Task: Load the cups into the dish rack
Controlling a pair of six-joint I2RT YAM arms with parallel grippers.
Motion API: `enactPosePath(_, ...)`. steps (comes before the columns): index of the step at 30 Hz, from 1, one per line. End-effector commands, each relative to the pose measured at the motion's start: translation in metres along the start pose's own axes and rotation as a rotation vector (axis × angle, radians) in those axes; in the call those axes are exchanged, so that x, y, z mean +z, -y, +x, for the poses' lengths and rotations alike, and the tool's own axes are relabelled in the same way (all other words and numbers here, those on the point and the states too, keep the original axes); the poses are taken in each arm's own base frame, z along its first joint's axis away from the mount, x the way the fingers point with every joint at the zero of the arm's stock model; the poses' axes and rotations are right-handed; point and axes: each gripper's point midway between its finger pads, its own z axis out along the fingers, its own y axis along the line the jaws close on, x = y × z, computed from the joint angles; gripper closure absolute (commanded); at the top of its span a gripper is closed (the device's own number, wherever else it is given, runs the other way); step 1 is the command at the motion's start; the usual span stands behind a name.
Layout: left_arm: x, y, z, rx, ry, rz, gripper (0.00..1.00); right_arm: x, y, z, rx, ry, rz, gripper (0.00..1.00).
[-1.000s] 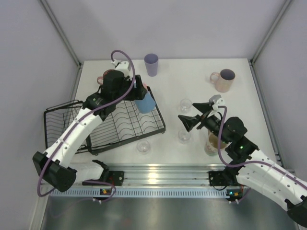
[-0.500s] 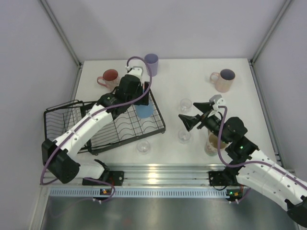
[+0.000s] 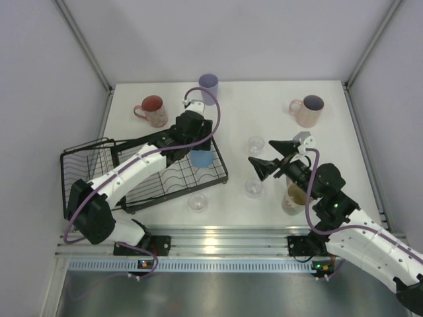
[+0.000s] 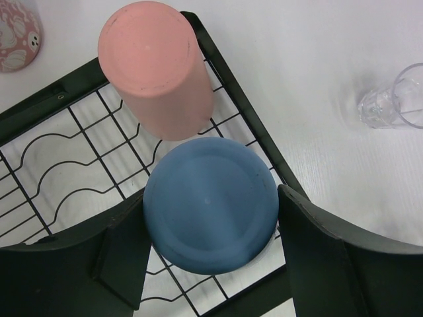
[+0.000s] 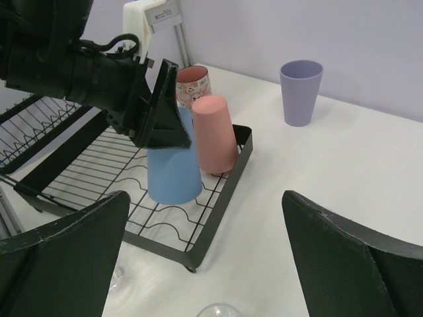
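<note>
My left gripper is shut on a blue tumbler, which stands upside down at the right end of the black wire dish rack. A salmon-pink tumbler stands upside down in the rack just behind it. My right gripper is open and empty, over the table right of the rack. A lavender tumbler, two pink mugs, a cream mug and three clear glasses stand on the table.
The rack's taller basket section is at its left end. The cream mug sits partly under my right arm. One glass stands just right of the rack. Grey walls close in the table on three sides.
My left gripper has carried the blue tumbler right and toward the near side, and lowered it onto the rack beside the salmon-pink tumbler. My right arm has barely moved.
</note>
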Motion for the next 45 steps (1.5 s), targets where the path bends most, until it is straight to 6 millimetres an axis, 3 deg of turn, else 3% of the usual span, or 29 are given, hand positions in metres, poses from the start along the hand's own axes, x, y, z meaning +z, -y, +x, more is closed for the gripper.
enactPosePath(1,0.003,0.004,-0.021,-0.050,0.105,0.002,1.00,-0.001,-0.005,-0.011,-0.015,0.043,-0.014,0.00)
enactPosePath(17,0.024,0.001,-0.013,-0.077,0.208,-0.008,1.00,-0.002,-0.001,-0.011,-0.015,0.041,0.005,0.00)
enactPosePath(28,0.050,0.000,0.003,-0.041,0.170,-0.049,1.00,-0.001,-0.002,-0.011,-0.019,0.041,0.002,0.01)
enactPosePath(33,0.052,-0.002,0.007,-0.022,0.174,-0.075,0.82,0.000,-0.002,-0.011,-0.022,0.037,-0.002,0.01)
enactPosePath(34,0.051,-0.002,0.009,-0.017,0.171,-0.077,0.69,-0.001,-0.003,-0.013,-0.021,0.040,-0.002,0.01)
enactPosePath(37,0.050,-0.003,0.008,-0.015,0.176,-0.077,0.46,0.000,-0.003,-0.012,-0.024,0.034,-0.003,0.01)
enactPosePath(45,0.035,0.003,-0.002,-0.031,0.194,-0.040,0.29,0.002,-0.002,-0.011,-0.025,0.025,0.000,0.01)
